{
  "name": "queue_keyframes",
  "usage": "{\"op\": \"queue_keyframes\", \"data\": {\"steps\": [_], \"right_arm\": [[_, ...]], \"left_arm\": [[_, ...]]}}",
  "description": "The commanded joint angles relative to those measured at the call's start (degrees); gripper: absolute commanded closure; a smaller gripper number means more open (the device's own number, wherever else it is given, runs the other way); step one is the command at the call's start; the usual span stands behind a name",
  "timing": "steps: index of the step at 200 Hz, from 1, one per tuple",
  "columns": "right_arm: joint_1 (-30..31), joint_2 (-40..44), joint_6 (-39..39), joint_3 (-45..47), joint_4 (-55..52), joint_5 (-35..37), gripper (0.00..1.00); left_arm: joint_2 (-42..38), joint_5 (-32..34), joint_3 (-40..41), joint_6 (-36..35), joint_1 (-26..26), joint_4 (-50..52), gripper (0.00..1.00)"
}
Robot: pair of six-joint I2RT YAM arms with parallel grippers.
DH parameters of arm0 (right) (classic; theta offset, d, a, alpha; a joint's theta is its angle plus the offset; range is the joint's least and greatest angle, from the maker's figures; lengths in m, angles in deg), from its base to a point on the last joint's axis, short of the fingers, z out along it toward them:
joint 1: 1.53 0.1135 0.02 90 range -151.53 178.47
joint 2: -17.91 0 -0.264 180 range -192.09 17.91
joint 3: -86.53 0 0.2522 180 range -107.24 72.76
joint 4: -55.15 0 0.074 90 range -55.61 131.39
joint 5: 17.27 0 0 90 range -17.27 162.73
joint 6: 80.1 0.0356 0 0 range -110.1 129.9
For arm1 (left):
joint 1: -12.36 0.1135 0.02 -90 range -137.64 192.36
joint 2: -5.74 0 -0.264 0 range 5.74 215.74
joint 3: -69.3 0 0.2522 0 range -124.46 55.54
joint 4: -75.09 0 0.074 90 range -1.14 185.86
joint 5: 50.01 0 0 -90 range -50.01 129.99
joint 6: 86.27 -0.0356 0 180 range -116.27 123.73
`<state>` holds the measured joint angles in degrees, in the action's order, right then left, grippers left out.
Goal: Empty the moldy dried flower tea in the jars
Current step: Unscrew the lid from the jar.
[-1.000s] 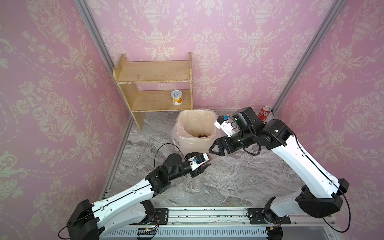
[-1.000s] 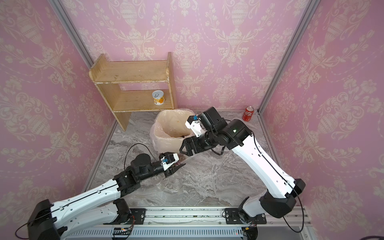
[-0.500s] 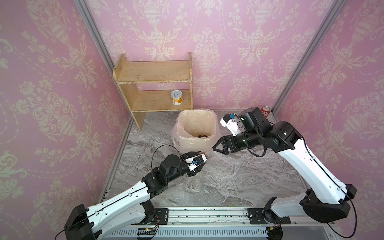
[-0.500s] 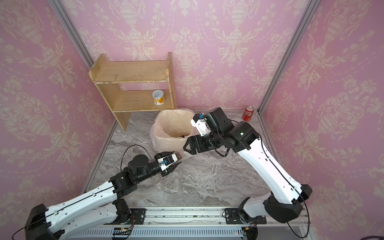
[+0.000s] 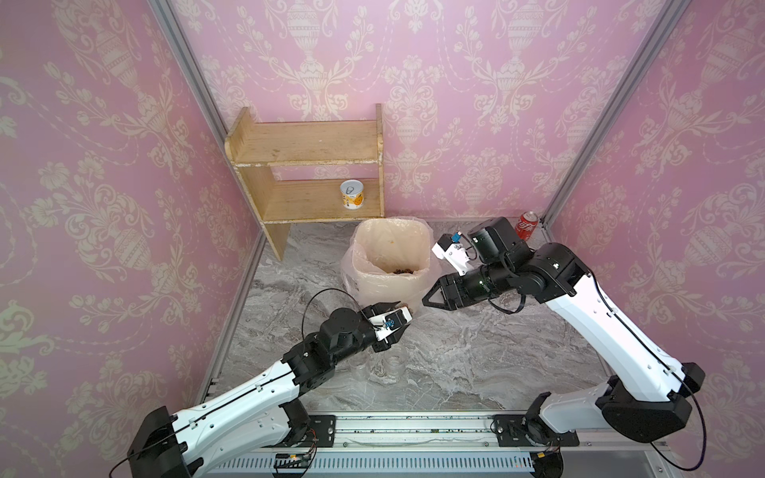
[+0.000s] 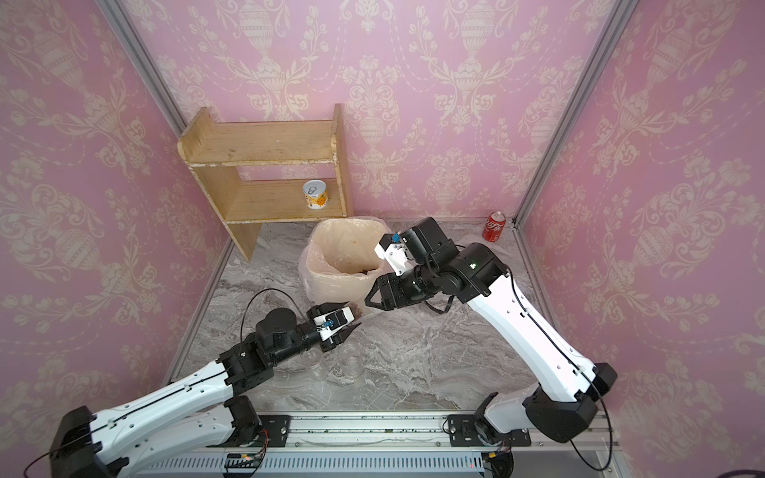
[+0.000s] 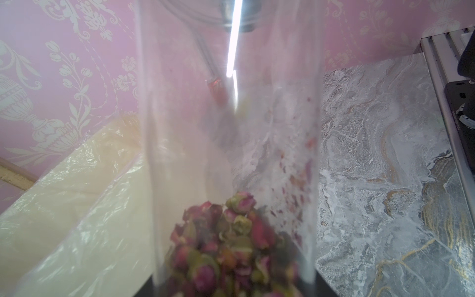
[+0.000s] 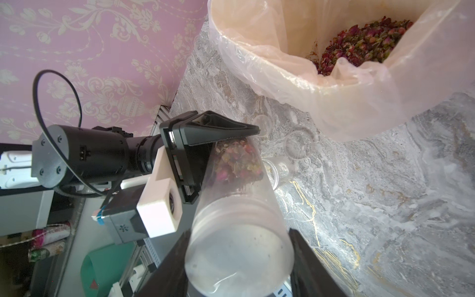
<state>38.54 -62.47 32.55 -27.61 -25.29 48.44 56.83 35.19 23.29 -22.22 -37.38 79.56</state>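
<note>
A tall clear jar lies tilted between my two grippers, in front of the bin. Moldy dried flower tea sits heaped at its base end; the left wrist view shows these buds close up through the clear wall. My left gripper is shut on that base end, also seen in both top views. My right gripper has a finger pressed on each side of the whitish lid. Two short jars stand on the table without tea.
A bag-lined bin stands mid-table with a heap of tea inside. At the back left, a wooden shelf holds a printed tin. A red cola can stands in the back right corner. The metal rail runs along the front.
My right gripper's jaws have narrowed onto the jar's lid and that arm's elbow has shifted slightly to the right. The left gripper has kept the jar almost still.
</note>
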Motion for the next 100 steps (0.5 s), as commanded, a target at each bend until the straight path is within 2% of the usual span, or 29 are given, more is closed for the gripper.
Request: {"op": "queue_keyframes", "data": {"steps": [1, 31, 62, 69, 81, 100], "right_arm": [[0.08, -1.17, -7.05, 0.54, 0.15, -2.26, 0.56], [0.08, -0.92, -23.29, 1.22, 1.25, -3.51, 0.74], [1.07, 0.05, -49.15, 0.75, 0.04, -10.22, 0.8], [1.46, 0.0, -54.89, 0.17, -0.58, -10.07, 0.83], [1.91, -0.36, -61.57, -0.62, -0.88, -8.69, 0.88], [2.47, -2.32, -68.63, -3.27, -3.35, -6.14, 0.88]], "left_arm": [[-0.64, -0.78, -1.21, 3.51, -0.27, -0.71, 0.74], [-0.59, -7.59, -1.07, 8.65, 0.65, -1.07, 0.75], [1.16, -20.53, -1.65, 16.9, 5.48, -2.32, 0.75], [1.67, -23.71, -1.61, 18.96, 6.99, -3.43, 0.75], [2.34, -28.37, -1.16, 22.65, 9.01, -5.98, 0.75], [3.3, -34.38, -1.05, 26.42, 11.15, -8.72, 0.76]]}}
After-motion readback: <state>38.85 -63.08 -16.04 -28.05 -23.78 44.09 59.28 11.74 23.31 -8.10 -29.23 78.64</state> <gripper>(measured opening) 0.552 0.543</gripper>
